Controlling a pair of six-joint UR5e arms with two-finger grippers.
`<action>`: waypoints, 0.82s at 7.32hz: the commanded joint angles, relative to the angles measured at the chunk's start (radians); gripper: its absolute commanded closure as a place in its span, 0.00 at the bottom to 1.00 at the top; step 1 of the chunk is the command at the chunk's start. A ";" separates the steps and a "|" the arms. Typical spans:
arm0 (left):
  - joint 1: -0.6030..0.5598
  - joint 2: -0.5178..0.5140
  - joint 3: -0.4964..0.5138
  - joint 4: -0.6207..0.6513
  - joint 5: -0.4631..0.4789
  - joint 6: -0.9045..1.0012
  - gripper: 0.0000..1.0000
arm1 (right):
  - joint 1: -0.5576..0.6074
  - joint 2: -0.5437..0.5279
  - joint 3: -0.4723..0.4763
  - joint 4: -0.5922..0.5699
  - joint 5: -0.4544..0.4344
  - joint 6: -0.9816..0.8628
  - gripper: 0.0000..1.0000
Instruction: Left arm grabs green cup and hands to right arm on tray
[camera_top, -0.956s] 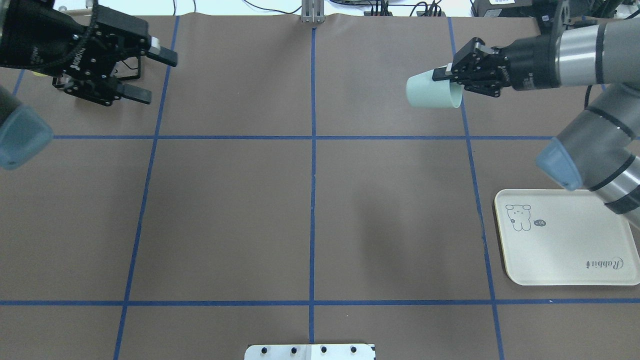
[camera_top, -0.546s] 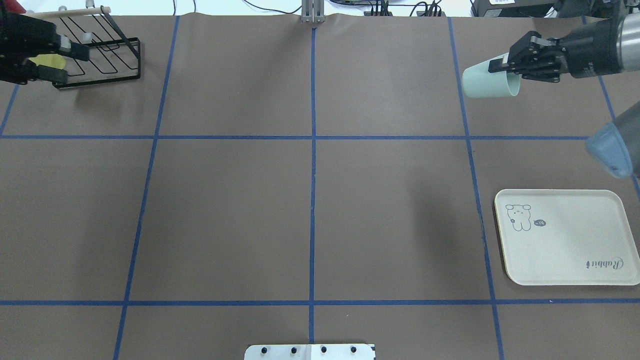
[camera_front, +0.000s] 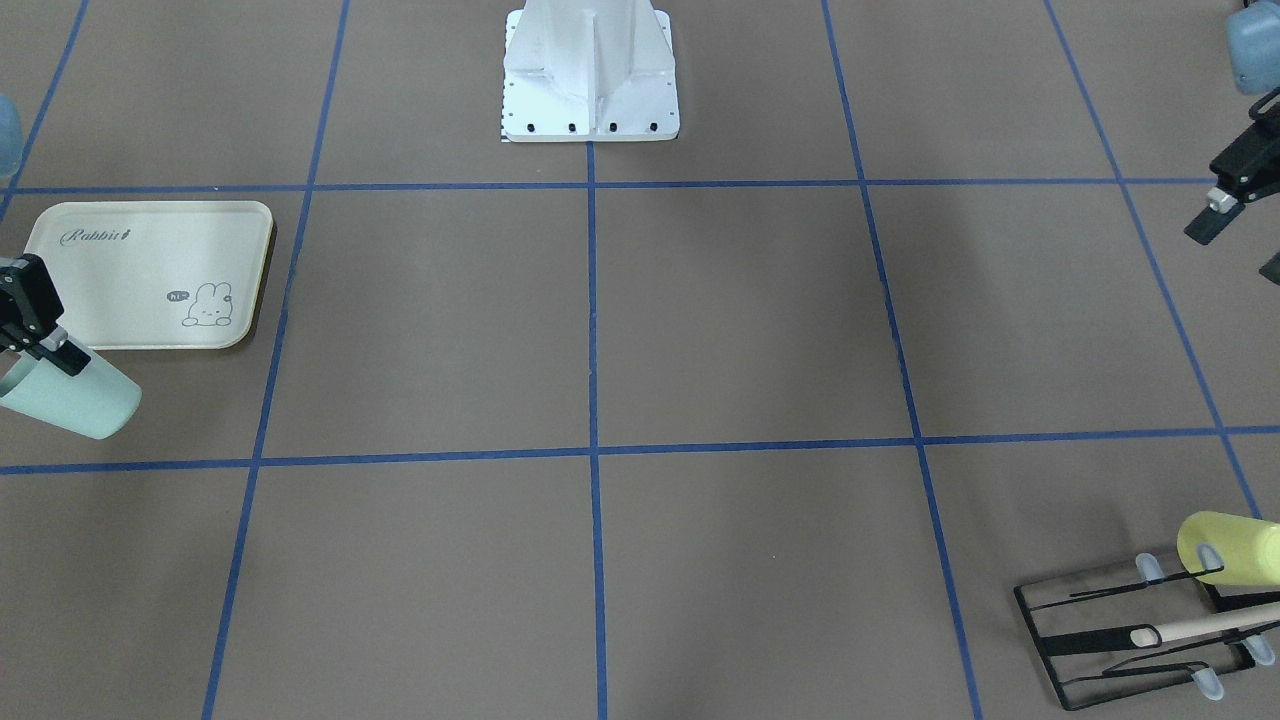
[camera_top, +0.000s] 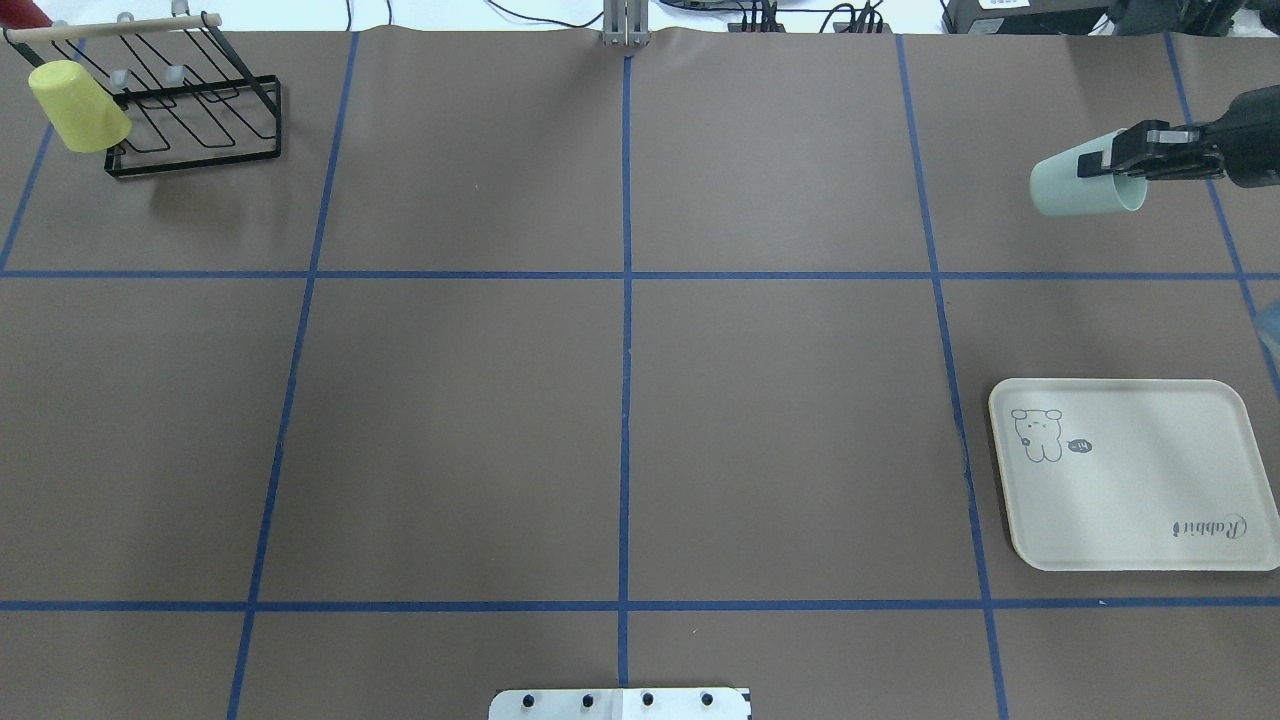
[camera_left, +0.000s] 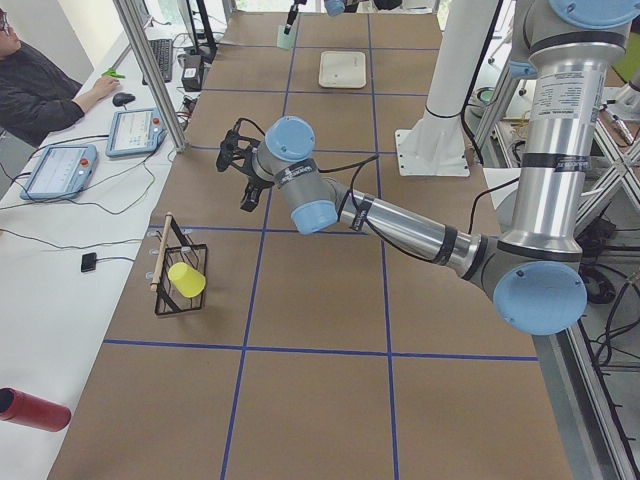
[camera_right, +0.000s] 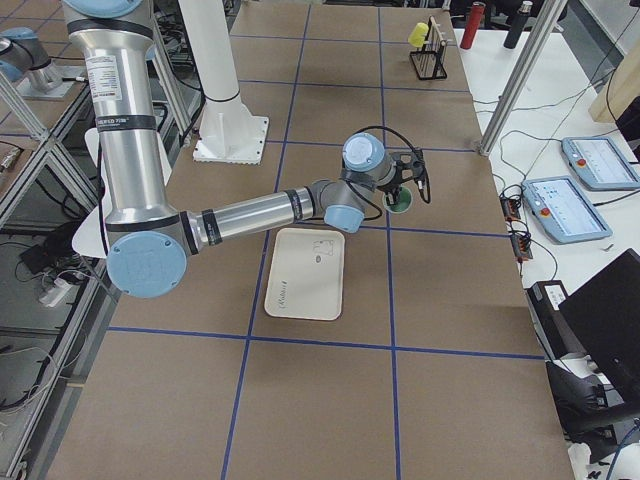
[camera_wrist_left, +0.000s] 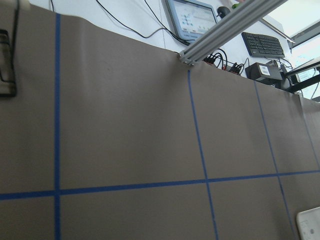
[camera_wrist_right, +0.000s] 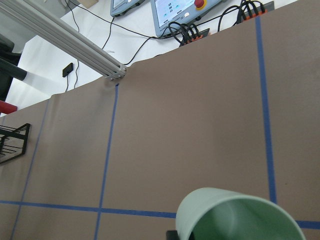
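The green cup (camera_top: 1078, 188) lies tilted on its side in the air over the table's far right, held by its rim. My right gripper (camera_top: 1128, 166) is shut on that rim; the cup (camera_front: 72, 402) hangs just beyond the tray's lower edge in the front view, below my right gripper (camera_front: 45, 345). The cup's mouth (camera_wrist_right: 240, 217) fills the bottom of the right wrist view. The tray (camera_top: 1130, 475) lies flat at the right with nothing on it. My left gripper (camera_front: 1232, 255) is open and holds nothing at the table's left edge, outside the overhead view.
A yellow cup (camera_top: 78, 105) hangs on a black wire rack (camera_top: 195, 120) at the far left corner. The robot's white base plate (camera_top: 620, 704) sits at the near middle edge. Blue tape lines cross the brown table.
My right gripper has carried the green cup further right. My left arm has drawn back to the left and out of the overhead view, uncovering the yellow cup and rack.
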 joint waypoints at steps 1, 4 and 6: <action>-0.033 0.069 0.001 0.156 0.107 0.366 0.01 | 0.003 -0.015 0.011 -0.079 -0.014 -0.076 1.00; -0.105 0.115 0.004 0.580 0.149 0.761 0.00 | -0.006 -0.040 0.110 -0.248 -0.012 -0.088 1.00; -0.106 0.120 0.027 0.738 0.149 0.918 0.00 | -0.029 -0.089 0.181 -0.347 -0.014 -0.143 1.00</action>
